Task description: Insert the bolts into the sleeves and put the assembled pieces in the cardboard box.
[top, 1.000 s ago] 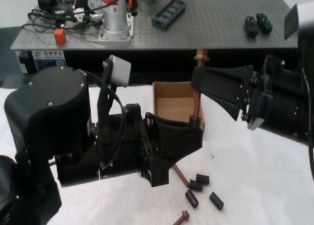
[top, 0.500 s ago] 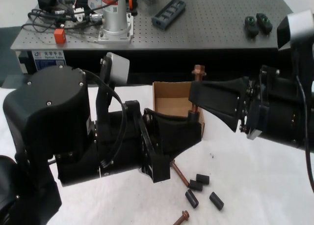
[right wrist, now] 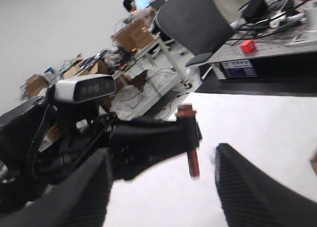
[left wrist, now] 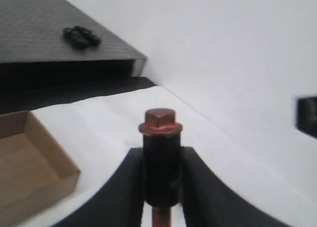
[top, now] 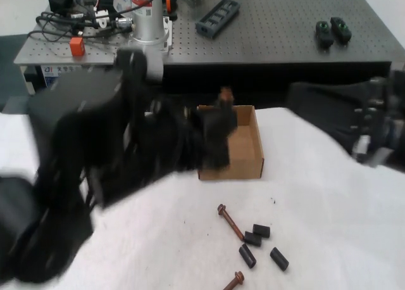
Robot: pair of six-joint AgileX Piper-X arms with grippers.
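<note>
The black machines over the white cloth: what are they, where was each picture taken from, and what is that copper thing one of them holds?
They are two robot arms, each ending in a two-finger gripper. The high view looks down from behind them; each wrist view comes from a camera on one arm. The left gripper is shut on a black sleeve with a copper bolt through it, by the cardboard box. The right gripper is open and holds nothing. On the white cloth lie two loose bolts and four loose sleeves.
</note>
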